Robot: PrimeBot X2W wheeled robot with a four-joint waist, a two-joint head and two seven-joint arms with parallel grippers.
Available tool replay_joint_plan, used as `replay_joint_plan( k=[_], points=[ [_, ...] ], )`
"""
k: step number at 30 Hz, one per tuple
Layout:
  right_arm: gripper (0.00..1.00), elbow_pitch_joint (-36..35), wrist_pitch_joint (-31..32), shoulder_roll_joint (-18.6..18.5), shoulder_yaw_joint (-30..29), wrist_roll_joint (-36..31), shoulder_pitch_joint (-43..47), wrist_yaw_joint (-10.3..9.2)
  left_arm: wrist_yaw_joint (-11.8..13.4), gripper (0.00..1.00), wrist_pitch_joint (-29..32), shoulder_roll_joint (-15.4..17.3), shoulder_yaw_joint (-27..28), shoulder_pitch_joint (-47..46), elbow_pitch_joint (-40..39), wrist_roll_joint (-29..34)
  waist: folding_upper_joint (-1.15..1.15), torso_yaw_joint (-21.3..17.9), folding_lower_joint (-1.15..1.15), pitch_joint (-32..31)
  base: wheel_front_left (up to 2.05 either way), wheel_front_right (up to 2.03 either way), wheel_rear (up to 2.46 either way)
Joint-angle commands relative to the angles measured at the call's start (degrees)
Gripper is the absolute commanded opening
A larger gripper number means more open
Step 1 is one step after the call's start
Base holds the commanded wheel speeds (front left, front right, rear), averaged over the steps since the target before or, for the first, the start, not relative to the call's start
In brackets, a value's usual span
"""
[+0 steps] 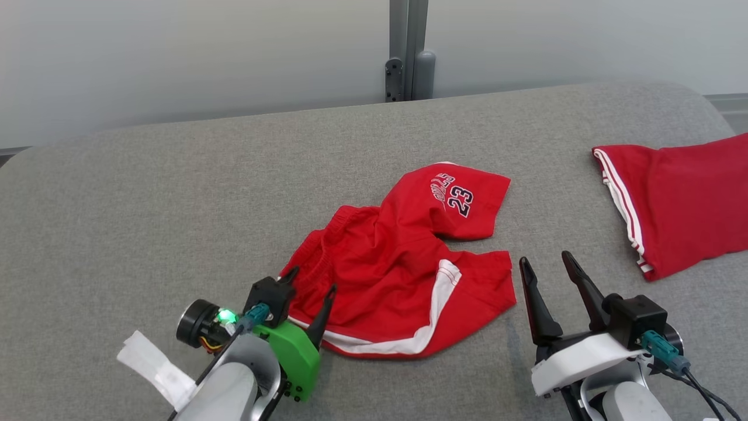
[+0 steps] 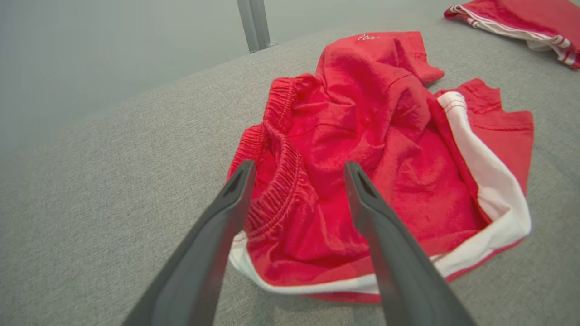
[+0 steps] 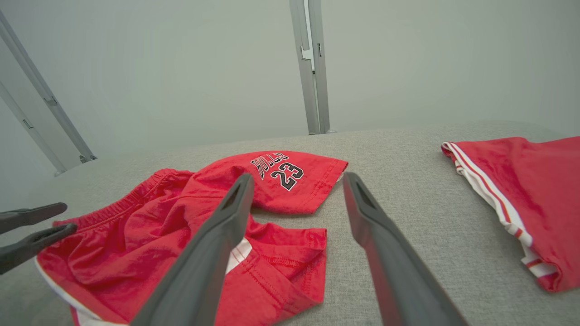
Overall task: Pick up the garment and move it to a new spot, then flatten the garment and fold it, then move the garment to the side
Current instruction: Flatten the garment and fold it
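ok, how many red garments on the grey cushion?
2. Crumpled red fabric shorts with white trim, centre; flat red fabric garment with white stripes, right edge, partly out of frame. More could lie beyond.

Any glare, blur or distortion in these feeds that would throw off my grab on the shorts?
Head view: soft even light, no glare, shorts sharp. Left wrist view: the red looks saturated, but the folds are readable. Right wrist view: wide-angle bend makes the posts lean; the wall is hazy.
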Motion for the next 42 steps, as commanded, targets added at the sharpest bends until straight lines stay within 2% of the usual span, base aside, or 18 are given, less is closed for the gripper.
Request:
replay_joint_plan(
  k=[1, 4, 5, 6, 8, 9, 18, 26, 33, 39, 42],
  points=[
    [1.00, 0.20, -0.16, -0.07, 0.13, 0.14, -0.60, 0.00, -0.22, 1.00, 0.67, 0.46, -0.41, -1.69, 1.67, 0.62, 0.00, -0.32, 0.00, 0.32, 0.00, 0.00, 0.00],
    [1.00, 0.29, -0.16, -0.08, 0.20, 0.10, -0.98, 0.00, -0.18, 1.00, 2.01, 0.79, -1.17, -3.53, 5.28, 1.11, 0.00, -0.56, 0.00, 0.70, 0.00, 0.00, 0.00],
    [1.00, 0.30, -0.16, -0.08, 0.15, 0.08, -0.96, 0.00, 0.05, 0.87, 2.38, 0.85, -1.29, -4.07, 6.23, 1.35, 0.00, -0.60, 0.00, 0.79, 0.00, 0.00, 0.00],
    [1.00, 0.29, -0.17, -0.08, 0.10, 0.05, -0.91, 0.00, 0.23, 0.44, 2.74, 0.92, -1.42, -4.50, 7.16, 1.36, 0.00, -0.61, 0.00, 0.85, 0.00, 0.00, 0.00],
    [1.00, 0.35, -0.16, -0.08, -0.16, 0.01, -0.88, 0.00, 0.20, 0.20, 3.20, 0.76, -1.41, -5.07, 8.59, 0.94, 0.00, -0.52, 0.00, 0.95, 0.00, 0.00, 0.00],
    [1.00, 0.34, -0.16, -0.08, -0.27, 0.00, -0.86, 0.00, 0.18, 0.00, 3.47, 0.73, -1.52, -5.20, 9.23, 0.76, 0.00, -0.42, 0.00, 0.96, 0.00, 0.00, 0.00],
    [1.00, 0.44, -0.16, -0.08, -0.81, 0.33, -0.52, 0.00, -0.17, 0.00, 2.53, 0.68, -3.23, -5.30, 10.79, -1.13, 0.00, 1.37, 0.00, 0.34, 0.00, 0.00, 0.00],
    [1.00, 0.44, -0.17, -0.07, -0.79, 0.65, 0.37, 0.00, 3.85, 0.00, -2.87, 0.25, 3.15, -2.62, 8.66, -7.01, 0.00, 2.78, 0.00, -0.62, 0.00, 0.00, 0.00],
    [1.00, 2.66, 1.58, -1.01, 0.75, -0.74, -0.36, 0.00, 6.79, 0.00, -3.16, 0.61, 7.62, 1.42, 7.51, -11.30, 0.00, 4.01, 0.00, -1.18, 0.00, 0.00, 0.00],
    [1.00, 6.54, 4.55, -4.18, 6.85, 1.15, -3.03, 0.00, 9.29, 0.00, -3.40, 0.06, 9.60, 4.77, 6.86, -13.82, 0.00, 5.15, 0.00, -1.35, 0.00, 0.00, 0.00],
    [1.00, 8.72, 5.25, -5.34, 9.97, 2.54, -5.44, 0.00, 9.74, 0.00, -3.41, -0.11, 9.38, 5.59, 6.29, -13.68, 0.00, 5.96, 0.00, -1.23, 0.00, 0.00, 0.00]
  ],
)
